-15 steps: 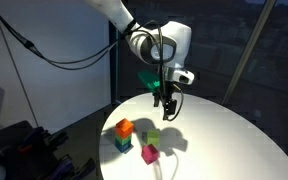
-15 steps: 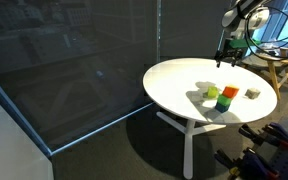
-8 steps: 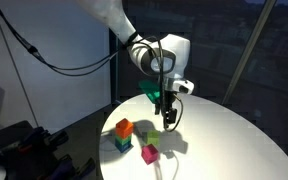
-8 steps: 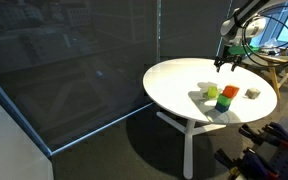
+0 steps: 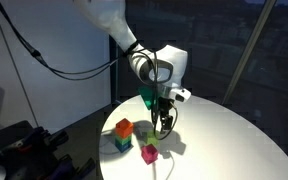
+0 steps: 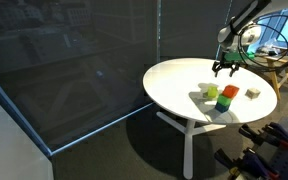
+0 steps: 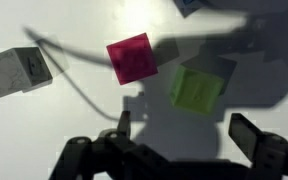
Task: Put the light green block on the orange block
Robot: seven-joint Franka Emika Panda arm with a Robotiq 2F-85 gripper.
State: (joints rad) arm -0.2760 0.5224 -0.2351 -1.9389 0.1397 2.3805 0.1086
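The light green block lies on the white table, just ahead of my gripper in the wrist view. The gripper is open and empty, its two fingers spread wider than the block. In an exterior view the gripper hangs low over the table, right of the orange block. The orange block sits on top of a teal-green block. From the other side the gripper is above and behind the light green block and the orange block.
A magenta block lies close beside the light green one, well in from the table's front edge. A grey-white block lies farther off. The round white table stands on a pedestal; dark equipment sits on the floor.
The gripper has come down and moved toward the blocks, staying open. The blocks have not moved.
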